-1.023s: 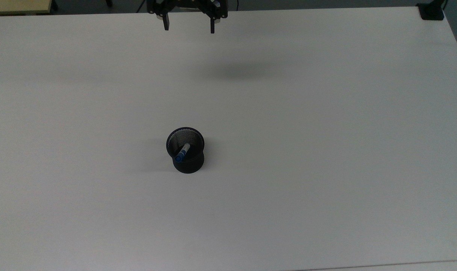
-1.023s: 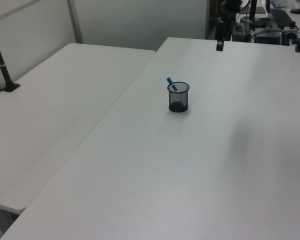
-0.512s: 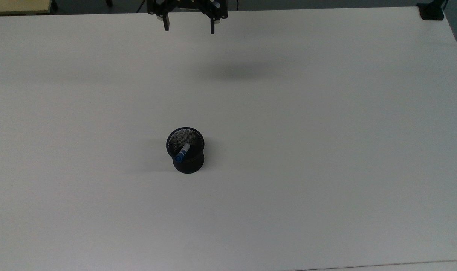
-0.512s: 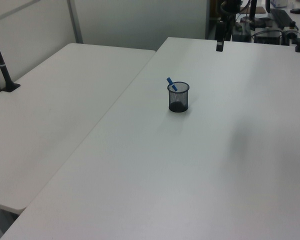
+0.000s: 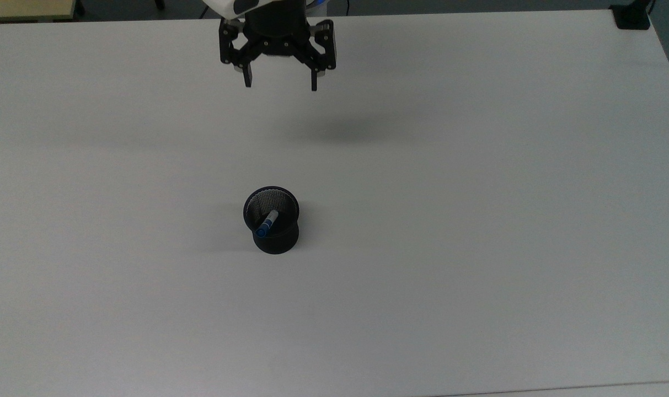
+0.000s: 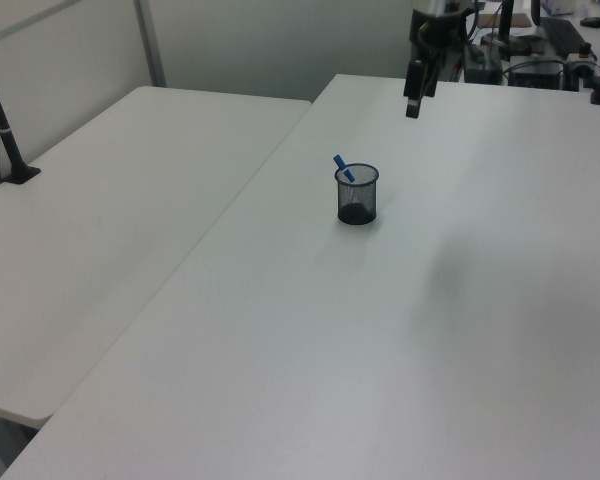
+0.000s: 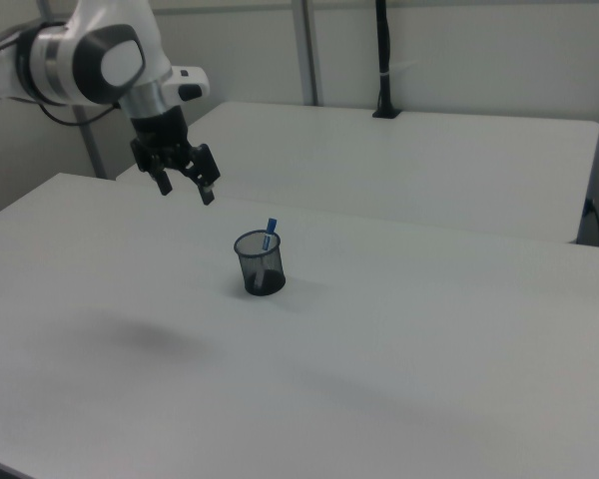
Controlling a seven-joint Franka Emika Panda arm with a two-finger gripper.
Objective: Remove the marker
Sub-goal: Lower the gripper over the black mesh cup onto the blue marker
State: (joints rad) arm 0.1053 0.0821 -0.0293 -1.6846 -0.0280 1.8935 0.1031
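Observation:
The marker (image 5: 266, 223) is a slim white pen with a blue cap, leaning inside a black mesh cup (image 5: 273, 220) near the middle of the white table. Its blue cap (image 6: 340, 166) pokes above the cup's rim (image 7: 270, 229). My gripper (image 5: 280, 85) hangs in the air well beyond the cup, toward the top view's upper edge, fingers pointing down and spread wide with nothing between them. In the right view my gripper (image 7: 187, 190) is left of and above the cup (image 7: 260, 263). In the left view my gripper (image 6: 414, 105) hangs above the table behind the cup (image 6: 357, 194).
The white table (image 5: 477, 220) spreads wide around the cup. A second white table (image 6: 110, 200) adjoins it on the left view's left. A black clamp post (image 6: 5, 130) stands at that table's far edge. Another black mount (image 5: 632, 16) sits at the top view's upper right corner.
My gripper has moved from the far table edge toward the cup, still open. Its shadow on the table shifted with it. The cup and marker stayed put.

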